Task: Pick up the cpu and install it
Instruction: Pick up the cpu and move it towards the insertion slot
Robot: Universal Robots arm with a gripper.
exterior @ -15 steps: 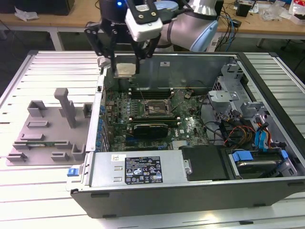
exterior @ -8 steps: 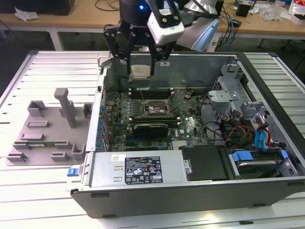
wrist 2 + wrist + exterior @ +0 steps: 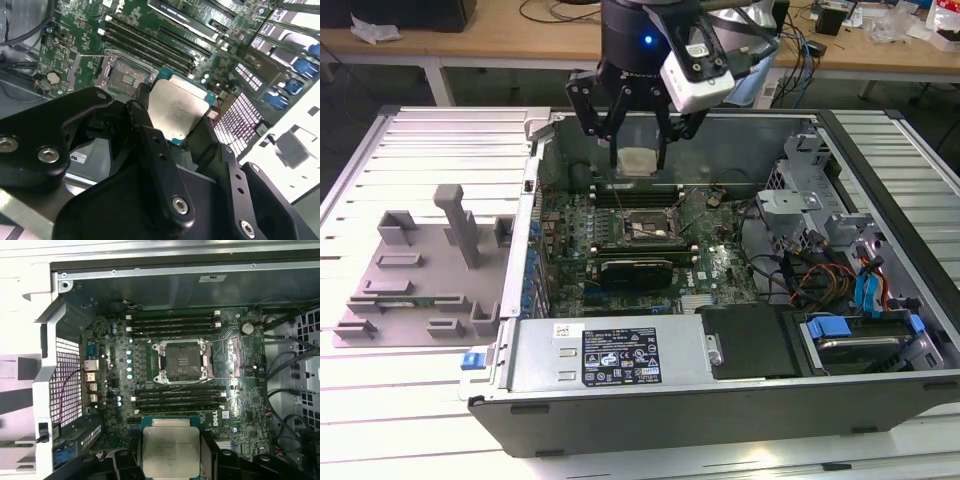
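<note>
My gripper (image 3: 638, 160) hangs over the open computer case, shut on the cpu (image 3: 638, 161), a flat square chip with a silver-grey top. The black fingers (image 3: 145, 132) clamp the cpu (image 3: 176, 110) by two opposite edges in the second wrist view. In the first wrist view the cpu (image 3: 171, 450) sits held above the motherboard. The open dark socket frame (image 3: 183, 361) lies on the green board between the memory slots, some way below the chip and apart from it. In the exterior view the socket (image 3: 642, 228) is lower in the picture than the gripper.
A grey moulded holder (image 3: 420, 270) with upright blocks stands on the slatted table at the exterior view's left. The case walls (image 3: 535, 190) ring the board. Cables and drive bays (image 3: 840, 270) crowd the exterior view's right. A card (image 3: 635, 270) sits in front of the socket.
</note>
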